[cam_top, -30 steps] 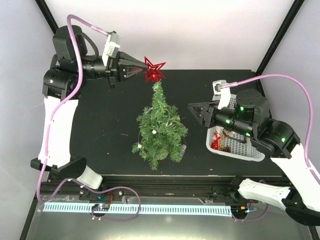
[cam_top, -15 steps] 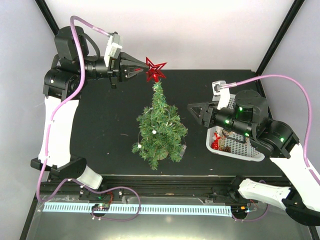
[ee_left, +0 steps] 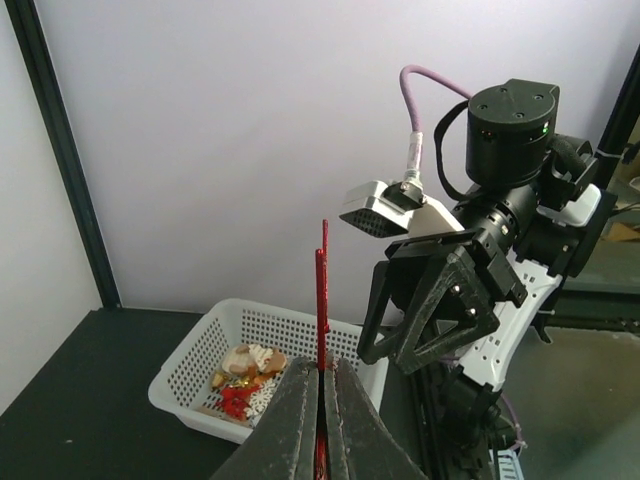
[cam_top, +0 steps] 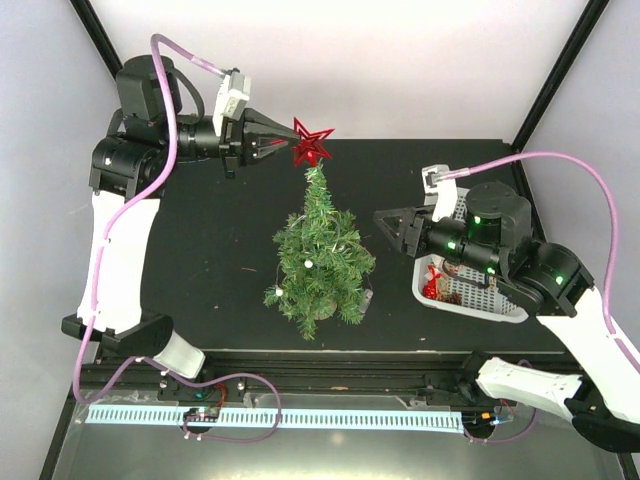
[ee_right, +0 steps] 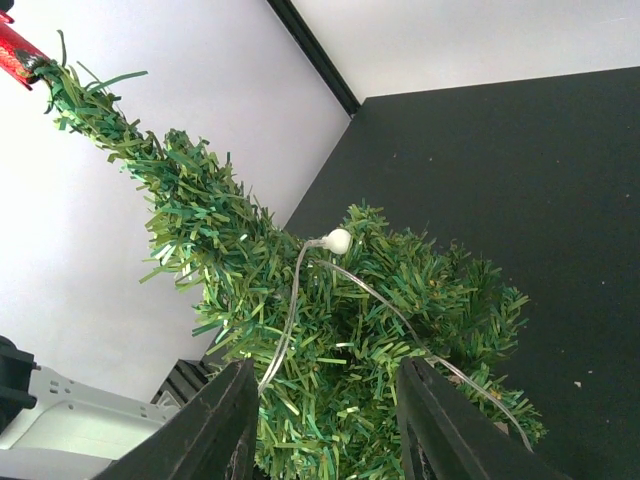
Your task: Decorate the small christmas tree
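Observation:
The small christmas tree [cam_top: 318,257] stands upright mid-table, dark green, with a clear light string and a small white bulb [ee_right: 338,240] draped on it. A red star topper [cam_top: 310,141] sits right at the tree's tip, and my left gripper [cam_top: 280,146] is shut on its left side. In the left wrist view the star [ee_left: 321,300] shows edge-on between the closed fingers. My right gripper [cam_top: 385,222] hangs open to the right of the tree, apart from it. From the right wrist, the tree [ee_right: 330,340] fills the space ahead of the open fingers.
A white perforated basket [cam_top: 500,303] with several small ornaments [ee_left: 240,378] stands at the right, partly under my right arm. The black table ends at a rail along the near edge [cam_top: 300,415]. Black frame posts [cam_top: 555,70] rise at the back corners.
My left gripper has shifted slightly right with the star, keeping it at the tree's tip. The right arm has barely moved.

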Available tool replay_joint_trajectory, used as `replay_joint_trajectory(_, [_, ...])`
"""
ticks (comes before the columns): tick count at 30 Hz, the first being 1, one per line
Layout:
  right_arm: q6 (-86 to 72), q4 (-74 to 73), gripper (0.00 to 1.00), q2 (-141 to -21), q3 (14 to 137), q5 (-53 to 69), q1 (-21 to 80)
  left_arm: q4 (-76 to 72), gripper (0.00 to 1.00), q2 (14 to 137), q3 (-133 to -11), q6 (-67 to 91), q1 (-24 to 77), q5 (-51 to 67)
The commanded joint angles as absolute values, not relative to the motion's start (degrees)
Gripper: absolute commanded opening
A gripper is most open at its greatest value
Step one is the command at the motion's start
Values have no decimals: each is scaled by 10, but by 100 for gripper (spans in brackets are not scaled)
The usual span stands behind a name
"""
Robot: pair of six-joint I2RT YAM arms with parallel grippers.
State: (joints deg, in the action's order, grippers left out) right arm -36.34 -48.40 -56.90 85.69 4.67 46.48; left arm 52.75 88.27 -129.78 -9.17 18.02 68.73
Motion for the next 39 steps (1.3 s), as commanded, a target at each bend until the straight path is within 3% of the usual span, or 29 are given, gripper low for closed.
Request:
replay_joint_trajectory(1, [-370, -465, 40, -556, 848, 48, 465, 543, 1, 880, -1293, -107, 183, 685])
replay_joint_trajectory(34, [-381, -440, 40, -536, 802, 53, 466, 647, 2, 881, -1296, -214, 230, 613])
replay_joint_trajectory(37, [-381, -438, 40, -535, 800, 54, 465, 644, 6, 881, -1301, -211, 230, 608])
replay_joint_trajectory(39, [-381, -437, 40, -537, 800, 55, 465, 640, 16, 880, -1305, -206, 230, 603])
